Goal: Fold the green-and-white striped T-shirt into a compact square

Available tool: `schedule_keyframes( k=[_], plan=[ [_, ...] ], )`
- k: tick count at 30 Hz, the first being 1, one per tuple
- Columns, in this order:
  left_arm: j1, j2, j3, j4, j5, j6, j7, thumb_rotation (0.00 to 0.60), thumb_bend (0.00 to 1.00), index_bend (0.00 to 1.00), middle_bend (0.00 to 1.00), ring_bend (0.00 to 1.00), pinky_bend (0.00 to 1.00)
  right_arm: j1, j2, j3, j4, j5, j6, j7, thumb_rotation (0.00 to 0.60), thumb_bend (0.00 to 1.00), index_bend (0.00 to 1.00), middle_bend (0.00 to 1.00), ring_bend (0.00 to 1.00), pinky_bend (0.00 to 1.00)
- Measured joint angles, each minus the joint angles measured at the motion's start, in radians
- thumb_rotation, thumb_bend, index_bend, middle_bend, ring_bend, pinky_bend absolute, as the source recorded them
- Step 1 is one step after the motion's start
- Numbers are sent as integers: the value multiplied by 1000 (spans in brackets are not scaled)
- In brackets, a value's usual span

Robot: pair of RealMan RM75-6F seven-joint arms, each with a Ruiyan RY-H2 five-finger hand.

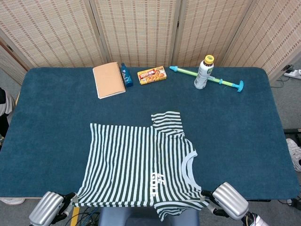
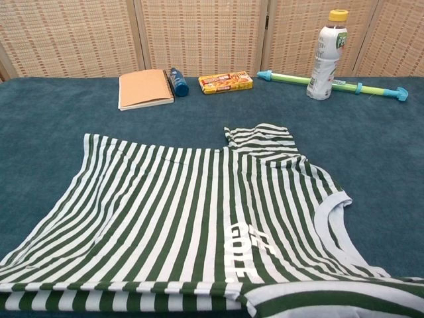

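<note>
The green-and-white striped T-shirt (image 1: 136,165) lies partly on the blue table, its near edge held up by both grippers, turned sideways, with its pale collar (image 1: 187,165) to the right and its hem to the left. One sleeve (image 1: 168,122) points toward the far side. The other sleeve reaches the table's front edge. In the chest view the shirt (image 2: 185,212) fills the foreground and its near edge is turned under. Both silver grippers show at the bottom of the head view, the left one (image 1: 47,208) and the right one (image 1: 230,200). Neither hand shows in the chest view.
Along the far edge lie a tan notebook (image 1: 108,79), a small blue bottle (image 1: 126,75), a yellow snack box (image 1: 152,75), a white drink bottle with a yellow cap (image 1: 204,72) and a green-and-blue water squirter (image 1: 221,81). Woven screens stand behind the table (image 1: 51,117).
</note>
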Motion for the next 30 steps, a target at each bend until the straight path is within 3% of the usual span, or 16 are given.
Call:
schedule_keyframes(
  k=[7,13,22,30],
  plan=[
    [18,16,6,-6,19,-1,1,600,592,560,913,864,940,11,34,-13,-10,-19,-12,60,600,645,699,1000,1000,1000],
    [-19,7,-35,0,-6,-69,4,600,592,560,912,864,940,29,46,8,-29,17,-58,57,600,641,699,1000,1000,1000],
    [-155,-19,-174,24,-122,-252,27,600,590,559,912,864,940,72,27,98,-75,118,-172,-75,600,639,699,1000,1000,1000],
    [-302,-63,-308,77,-257,-425,78,600,589,560,912,864,940,110,-34,208,-90,246,-249,-243,600,639,699,1000,1000,1000]
  ],
)
